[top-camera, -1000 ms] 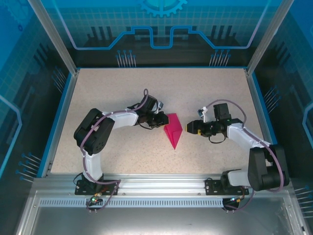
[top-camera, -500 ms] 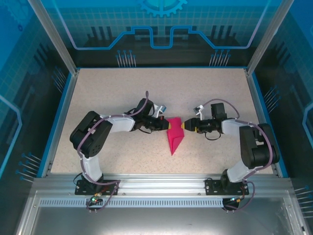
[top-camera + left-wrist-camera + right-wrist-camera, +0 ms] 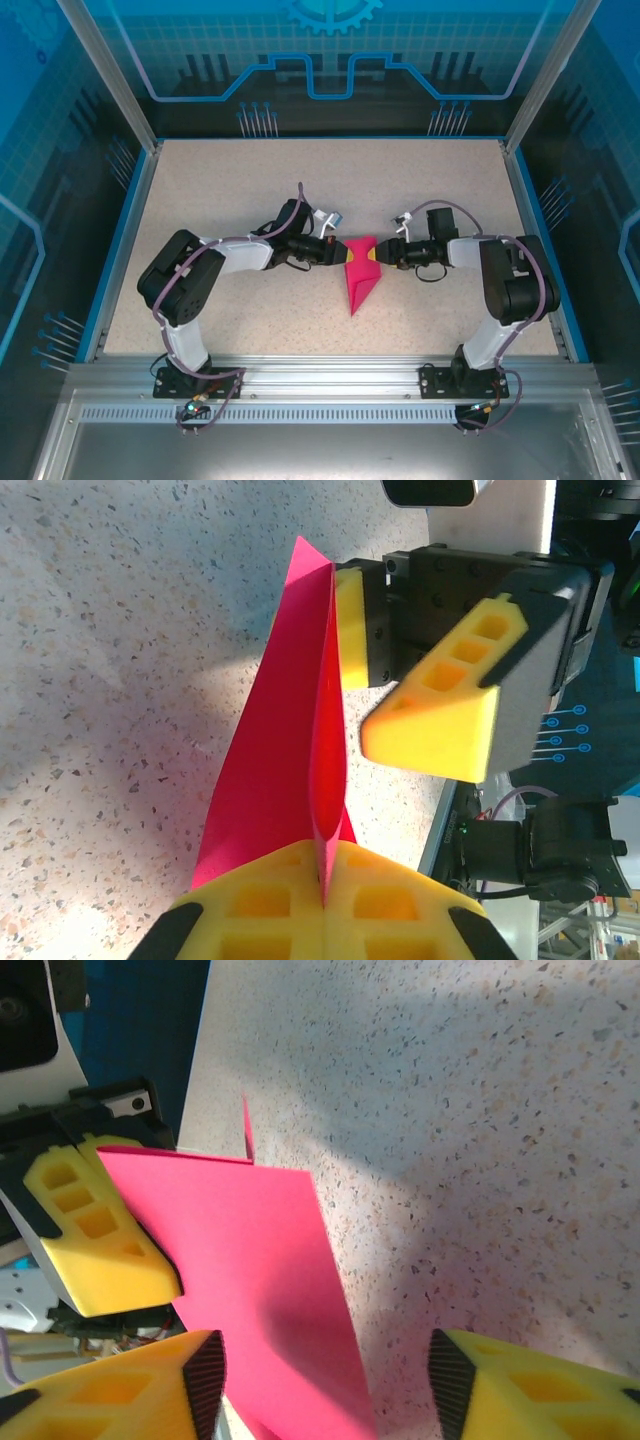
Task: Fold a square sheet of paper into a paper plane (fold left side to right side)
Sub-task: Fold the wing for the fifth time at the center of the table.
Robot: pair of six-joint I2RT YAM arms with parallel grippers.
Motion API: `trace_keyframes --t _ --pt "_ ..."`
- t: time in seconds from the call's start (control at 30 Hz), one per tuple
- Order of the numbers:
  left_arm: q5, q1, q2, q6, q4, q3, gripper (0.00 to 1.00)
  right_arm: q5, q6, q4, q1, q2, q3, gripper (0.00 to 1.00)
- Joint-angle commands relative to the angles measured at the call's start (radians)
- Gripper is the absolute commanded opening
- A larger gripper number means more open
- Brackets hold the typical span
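Two grippers meet at one half-folded pink paper (image 3: pixel 358 278), and a tug between them is the risk.

The paper's pointed nose, nearest the arm bases, is held by nothing, so an uneven pull could swing it across the table (image 3: pixel 220 190) or drag the creases out of line. Farther up, at the wide end, the left gripper (image 3: pixel 322 885) is clamped tight on the paper's left edge, with a raised flap standing between its pads. If the right gripper (image 3: pixel 325 1360) closes while the left one pulls, the thin sheet may well tear or crumple. The right gripper's jaws stand apart, straddling the paper's right side with the sheet between them, and one finger seems to touch the upright flap. The two face each other across the paper at mid-table.
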Motion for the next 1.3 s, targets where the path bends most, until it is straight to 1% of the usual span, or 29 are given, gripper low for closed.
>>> trace_keyframes --t 0.0,0.07,0.1,0.17,0.2,0.23,0.27,0.33,0.43,0.5,0.6,0.73,0.87,0.93,1.07,1.17,1.27 --pt "0.028 0.004 0.013 0.023 0.025 0.006 0.0 -0.025 -0.009 -0.009 -0.017 0.01 0.014 0.51" --pt "0.021 0.004 0.026 0.024 0.011 0.014 0.0 -0.016 -0.012 -0.022 -0.017 0.006 0.01 0.39" --pt "0.018 0.004 0.03 0.026 0.006 0.017 0.02 -0.007 -0.012 -0.027 -0.017 0.003 0.008 0.32" --pt "-0.017 0.006 0.03 0.019 -0.02 0.024 0.21 0.022 -0.012 -0.051 -0.016 -0.002 0.006 0.21" --pt "-0.027 0.009 0.024 0.017 -0.042 0.033 0.27 0.031 -0.011 -0.062 -0.016 -0.005 0.006 0.16" --pt "-0.038 0.011 0.008 0.022 -0.065 0.036 0.38 0.037 -0.01 -0.072 -0.015 -0.007 0.006 0.13" --pt "-0.071 0.011 -0.021 0.032 -0.088 0.032 0.44 0.043 -0.006 -0.079 -0.014 -0.009 0.006 0.1" --pt "-0.133 0.014 -0.08 0.066 -0.16 0.035 0.5 0.065 0.004 -0.101 -0.009 -0.014 0.01 0.07" --pt "-0.226 0.016 -0.165 0.12 -0.301 0.051 0.56 0.1 0.04 -0.127 0.003 -0.029 0.016 0.07" --pt "-0.254 0.015 -0.219 0.135 -0.365 0.052 0.56 0.124 0.056 -0.15 0.013 -0.04 0.022 0.08" --pt "-0.236 0.001 -0.284 0.116 -0.399 0.028 0.53 0.159 0.065 -0.211 0.032 -0.045 0.046 0.09" --pt "-0.201 -0.076 -0.311 0.061 -0.367 -0.015 0.47 0.198 0.07 -0.247 0.057 -0.042 0.062 0.1" --pt "-0.193 -0.158 -0.241 0.003 -0.298 -0.021 0.43 0.218 0.076 -0.263 0.064 -0.018 0.071 0.11" --pt "-0.203 -0.175 -0.191 -0.008 -0.295 -0.004 0.41 0.229 0.076 -0.268 0.064 -0.012 0.072 0.12" --pt "-0.191 -0.183 -0.084 -0.012 -0.289 0.04 0.38 0.232 0.078 -0.273 0.064 -0.009 0.072 0.12" --pt "-0.193 -0.183 -0.024 0.0 -0.316 0.076 0.36 0.231 0.079 -0.273 0.065 -0.005 0.069 0.13" --pt "-0.188 -0.183 0.013 -0.009 -0.302 0.087 0.35 0.23 0.082 -0.279 0.064 -0.002 0.069 0.17"
